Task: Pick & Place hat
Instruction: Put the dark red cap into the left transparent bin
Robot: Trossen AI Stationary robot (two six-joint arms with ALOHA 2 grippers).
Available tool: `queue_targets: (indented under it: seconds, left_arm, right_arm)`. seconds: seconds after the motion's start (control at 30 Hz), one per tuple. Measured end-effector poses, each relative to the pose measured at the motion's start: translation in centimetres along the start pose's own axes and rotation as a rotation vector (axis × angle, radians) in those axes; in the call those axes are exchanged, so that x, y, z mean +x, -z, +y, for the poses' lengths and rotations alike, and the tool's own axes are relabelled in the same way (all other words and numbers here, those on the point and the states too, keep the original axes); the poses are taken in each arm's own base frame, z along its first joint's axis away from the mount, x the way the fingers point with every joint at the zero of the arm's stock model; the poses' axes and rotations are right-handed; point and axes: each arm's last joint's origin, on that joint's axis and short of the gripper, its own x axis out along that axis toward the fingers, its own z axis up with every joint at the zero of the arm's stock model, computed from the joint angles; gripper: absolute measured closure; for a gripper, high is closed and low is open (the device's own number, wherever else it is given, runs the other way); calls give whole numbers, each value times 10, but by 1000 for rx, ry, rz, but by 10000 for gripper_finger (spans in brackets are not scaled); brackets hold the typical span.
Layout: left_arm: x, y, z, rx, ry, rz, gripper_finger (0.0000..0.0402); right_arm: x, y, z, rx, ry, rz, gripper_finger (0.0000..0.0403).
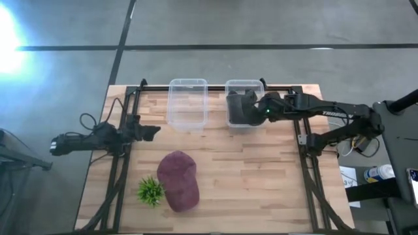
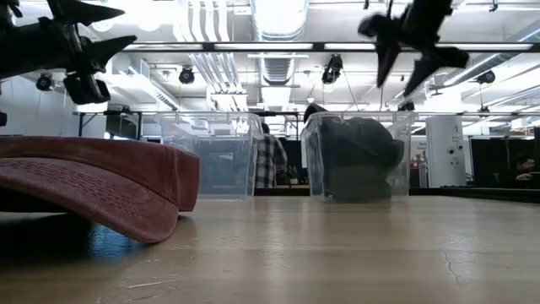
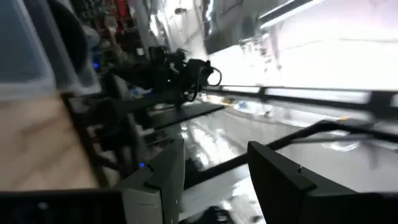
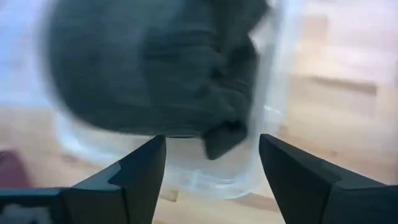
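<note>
A dark grey hat [image 1: 240, 109] lies crumpled inside the right clear bin [image 1: 245, 83] at the table's far edge; the low view shows it filling that bin [image 2: 359, 156]. My right gripper [image 1: 256, 103] hovers open just above it, and in its wrist view the two fingers [image 4: 211, 146] frame the grey hat [image 4: 155, 68] without touching. A maroon cap [image 1: 179, 181] rests on the table near the front, its brim down [image 2: 110, 198]. My left gripper [image 1: 153, 130] waits open near the table's left side, raised off the wood [image 3: 214, 165].
An empty clear bin [image 1: 188, 103] stands left of the filled one. A small green plant [image 1: 150, 190] sits beside the maroon cap. Black frame rails [image 1: 124, 163] run along both table sides. Bare wood lies between the bins and the cap.
</note>
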Motion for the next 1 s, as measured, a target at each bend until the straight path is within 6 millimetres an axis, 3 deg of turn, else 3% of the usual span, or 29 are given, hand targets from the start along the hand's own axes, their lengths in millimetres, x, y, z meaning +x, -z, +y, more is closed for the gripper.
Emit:
queue_targets:
  seconds: [0.1,0.23,0.53,0.67,0.77,0.93,1.0]
  left_arm:
    - [2,3,-1,-49,-26,98,234]
    - [5,6,1,-2,-292,224,239]
    - [22,11,-22,413,-538,723,258]
    - [30,17,-20,548,-618,895,267]
    - [35,22,-12,575,-649,962,271]
    - [31,33,9,590,-768,1096,272]
    - [34,34,8,594,-755,1095,272]
  right_arm:
    - [-15,4,13,-48,-75,15,144]
    - [-26,24,33,-66,-156,121,148]
    - [-29,110,72,-156,-163,331,150]
    - [-22,148,89,-140,-208,391,152]
    - [-10,170,105,2,-227,448,152]
    - [22,199,139,117,-350,519,152]
    - [34,210,154,142,-435,535,153]
